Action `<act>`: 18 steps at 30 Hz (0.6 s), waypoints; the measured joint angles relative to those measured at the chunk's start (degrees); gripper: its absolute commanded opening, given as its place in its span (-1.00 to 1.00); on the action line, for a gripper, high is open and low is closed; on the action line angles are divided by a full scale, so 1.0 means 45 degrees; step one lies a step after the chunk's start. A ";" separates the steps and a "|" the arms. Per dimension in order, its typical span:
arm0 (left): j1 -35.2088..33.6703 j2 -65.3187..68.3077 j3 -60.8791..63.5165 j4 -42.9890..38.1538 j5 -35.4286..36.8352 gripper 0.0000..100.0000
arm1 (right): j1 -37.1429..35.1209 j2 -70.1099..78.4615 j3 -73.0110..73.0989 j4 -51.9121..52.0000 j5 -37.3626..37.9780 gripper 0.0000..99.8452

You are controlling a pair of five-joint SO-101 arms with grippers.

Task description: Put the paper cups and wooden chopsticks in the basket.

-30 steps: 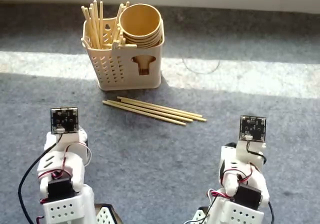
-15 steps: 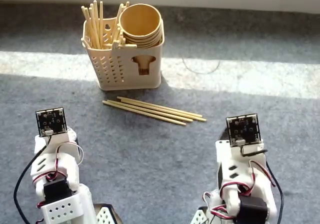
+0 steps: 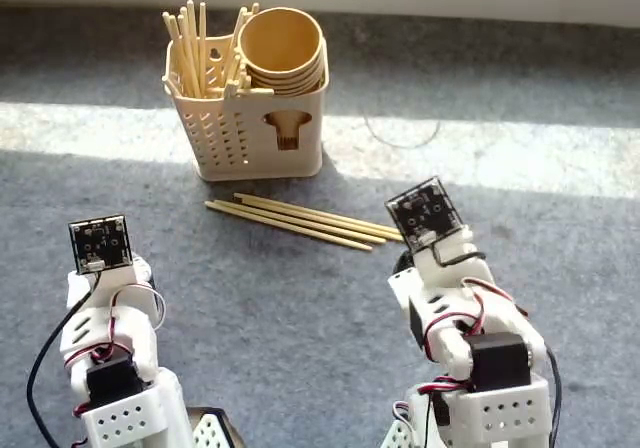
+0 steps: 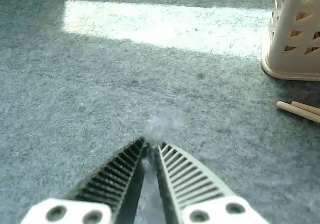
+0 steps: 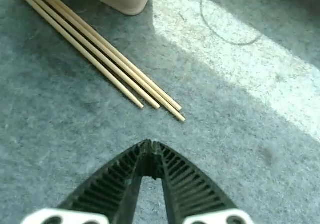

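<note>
Cream-coloured perforated plastic basket [image 3: 235, 143] stood on the far part of the grey carpet [image 3: 300, 348]. It held a nested stack of tan paper cups [image 3: 283, 48] in one compartment and an upright bundle of pale wooden chopsticks [image 3: 195, 43] in the compartment beside it. Both leaned on the basket's walls, which kept them standing. Several loose wooden chopsticks [image 3: 305, 221] lay flat on the carpet just in front of the basket, side by side and roughly parallel, so they were judged to be the part of the task not yet done.

The right gripper [image 5: 150, 146] hung low over the carpet with its ribbed jaws pressed together and nothing between them. The nearer ends of the loose sticks lay just ahead of its tips, near but apart, and the sticks ran away from it toward the basket's corner. From this stance the jaws would probably have to part before any stick could be taken.

The left gripper [image 4: 151, 146] was likewise closed and empty, its tips meeting above the carpet. The other ends of the loose sticks showed well off to one side of it, near the basket's foot. A thin wire loop [image 3: 400, 133] lay on the sunlit strip of carpet beside the basket, apart from everything else.
</note>
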 measured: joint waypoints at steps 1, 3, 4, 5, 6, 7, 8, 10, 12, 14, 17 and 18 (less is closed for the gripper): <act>0.0000 0.0000 0.0000 0.0000 0.0000 -0.97 | -0.0371 0.0410 -0.0176 0.0000 0.0000 -0.96; -0.0078 0.0000 0.0000 0.0000 0.0000 -0.97 | -0.1074 0.1270 -0.0586 0.0000 0.0000 -0.96; -0.0137 0.0000 0.0000 0.0000 0.0000 -0.97 | -0.1446 0.1719 -0.0821 0.0000 0.0039 -0.96; -0.0254 0.0000 0.0000 0.0000 0.0000 -0.97 | -0.1817 0.2188 -0.1074 -0.0039 0.0078 -0.96; -0.0430 0.0000 0.0000 0.0000 0.0000 -0.97 | -0.2168 0.2676 -0.1270 -0.0176 0.0078 -0.96; -0.0567 0.0000 0.0000 0.0000 0.0000 -0.97 | -0.2462 0.3204 -0.1465 -0.0352 0.0078 -0.96; -0.0684 0.0000 0.0000 0.0000 0.0000 -0.97 | -0.2774 0.3731 -0.1641 -0.0547 0.0078 -0.96; -0.0821 0.0000 0.0000 0.0000 0.0000 -0.97 | -0.3419 0.4806 -0.1934 -0.0957 0.0098 -0.96; -0.0781 0.0000 0.0000 0.0000 0.0000 -0.97 | -0.4024 0.5900 -0.2266 -0.1289 0.0176 -0.96; -0.0781 0.0000 0.0000 0.0000 0.0000 -0.97 | -0.4552 0.6994 -0.2637 -0.1446 0.0527 -0.96; -0.0821 0.0000 0.0000 0.0000 0.0000 -0.97 | -0.5021 0.8498 -0.3321 -0.1582 0.0918 -0.96; -0.0821 0.0000 0.0000 0.0000 0.0000 -0.97 | -0.5079 0.9006 -0.3595 -0.1621 0.1016 -0.96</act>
